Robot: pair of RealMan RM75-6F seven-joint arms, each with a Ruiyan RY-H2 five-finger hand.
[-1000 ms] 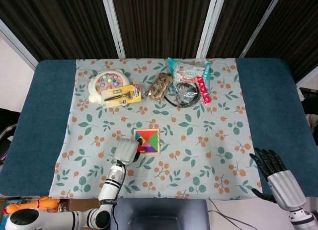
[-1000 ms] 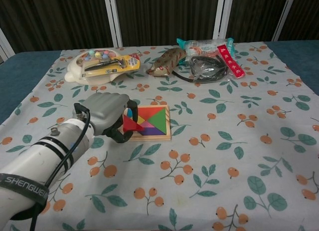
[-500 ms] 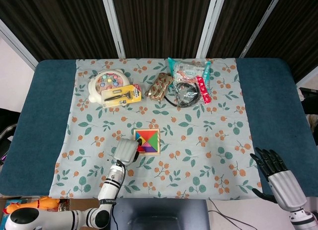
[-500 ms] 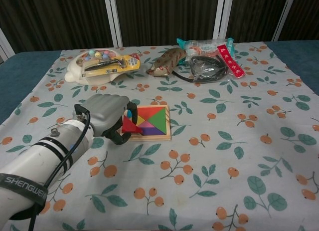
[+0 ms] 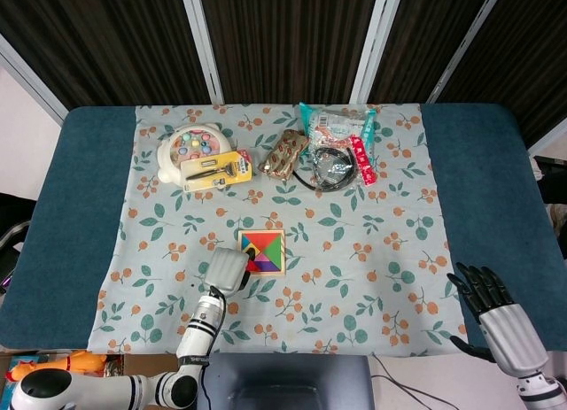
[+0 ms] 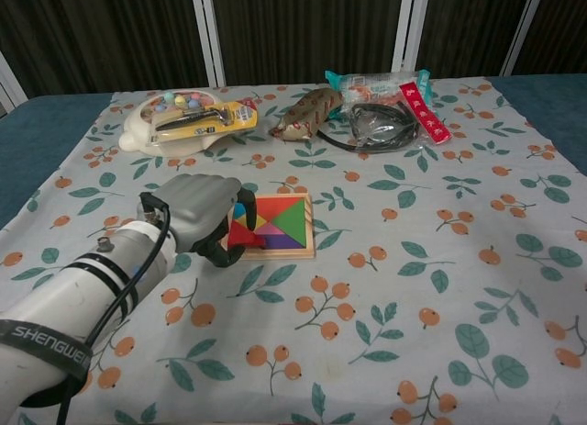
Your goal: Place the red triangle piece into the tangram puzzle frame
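The tangram frame [image 6: 306, 251] [image 5: 281, 273] lies mid-cloth, a wooden square filled with coloured pieces. My left hand [image 6: 197, 216] [image 5: 227, 269] sits at its left edge and pinches the red triangle piece [image 6: 241, 234], whose tip lies over the frame's left side. In the head view the hand hides the piece. My right hand [image 5: 493, 305] hovers open with fingers spread at the table's near right corner, far from the frame; the chest view does not show it.
At the back stand a white toy tray [image 6: 138, 131] with a yellow carded tool [image 6: 204, 118], a brown packet [image 6: 306, 112], a black cable [image 6: 371, 127] and snack bags [image 6: 394, 83]. A floral cloth [image 6: 413, 287] covers the blue table [image 5: 496, 180].
My left hand has lowered slightly with the red triangle, bringing it closer to the frame's left side. The right hand has drifted a little down and right.
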